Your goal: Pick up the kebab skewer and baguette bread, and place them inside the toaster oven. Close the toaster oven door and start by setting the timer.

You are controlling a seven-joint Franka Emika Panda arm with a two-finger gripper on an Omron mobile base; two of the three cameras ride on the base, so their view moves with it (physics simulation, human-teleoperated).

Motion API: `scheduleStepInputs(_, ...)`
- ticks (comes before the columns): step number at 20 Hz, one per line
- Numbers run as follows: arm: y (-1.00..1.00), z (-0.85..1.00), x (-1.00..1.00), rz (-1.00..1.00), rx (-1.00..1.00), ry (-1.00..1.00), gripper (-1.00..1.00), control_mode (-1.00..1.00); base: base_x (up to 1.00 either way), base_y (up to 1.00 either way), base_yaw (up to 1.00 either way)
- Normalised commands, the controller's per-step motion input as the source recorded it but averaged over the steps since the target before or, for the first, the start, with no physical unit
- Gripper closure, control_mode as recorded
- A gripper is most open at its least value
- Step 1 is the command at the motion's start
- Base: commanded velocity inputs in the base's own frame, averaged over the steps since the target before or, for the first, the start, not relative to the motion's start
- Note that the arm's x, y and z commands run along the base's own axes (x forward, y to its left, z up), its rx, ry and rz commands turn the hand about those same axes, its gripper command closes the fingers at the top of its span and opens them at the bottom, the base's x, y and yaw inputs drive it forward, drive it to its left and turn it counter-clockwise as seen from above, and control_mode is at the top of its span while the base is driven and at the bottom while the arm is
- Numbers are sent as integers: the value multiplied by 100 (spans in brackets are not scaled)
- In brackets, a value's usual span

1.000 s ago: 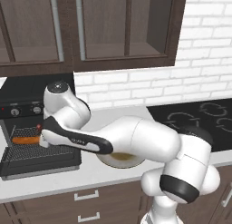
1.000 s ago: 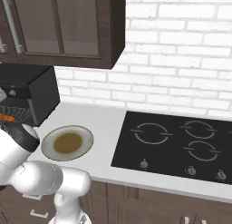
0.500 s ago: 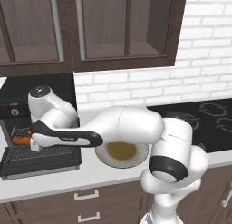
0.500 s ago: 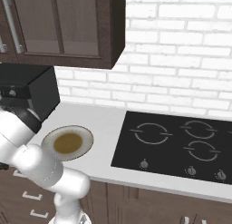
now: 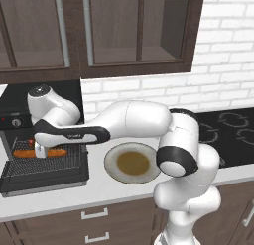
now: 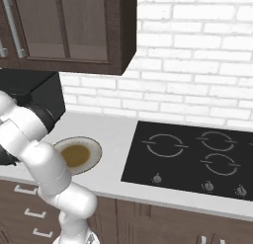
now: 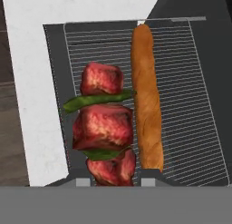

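Observation:
The toaster oven [image 5: 20,115] stands at the counter's left with its door [image 5: 47,182] dropped flat in front. On its wire rack [image 7: 190,114] lies the baguette bread [image 7: 147,96], long and orange-brown, also seen as the baguette [image 5: 57,153] behind the hand. My gripper [image 5: 38,151] hovers over the rack, shut on the kebab skewer [image 7: 103,125], whose red chunks and green strips hang just left of the baguette in the hand view. The lowest chunk sits between the fingertips [image 7: 149,177].
A round plate [image 5: 133,162] with a brown centre lies on the white counter right of the oven, plate [image 6: 76,154]. The black stovetop [image 6: 197,156] lies far right. Dark wall cabinets [image 5: 99,30] hang above. The oven [image 6: 42,97] has a knob [image 5: 16,122].
The arm has stretched left and uncovered the plate. The hand has shifted slightly left and up over the rack, still holding the kebab.

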Motion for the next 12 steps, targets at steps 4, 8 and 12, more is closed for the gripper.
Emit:
scheduleStepInputs(4, 0, -27, 10, 4, -3, 0, 100, -100, 0, 0, 0)
scheduleStepInputs(8, 3, -35, 1, 3, -3, 0, 100, -100, 0, 0, 0)
scheduleStepInputs(12, 3, -19, 10, 1, -2, 0, 100, -100, 0, 0, 0)
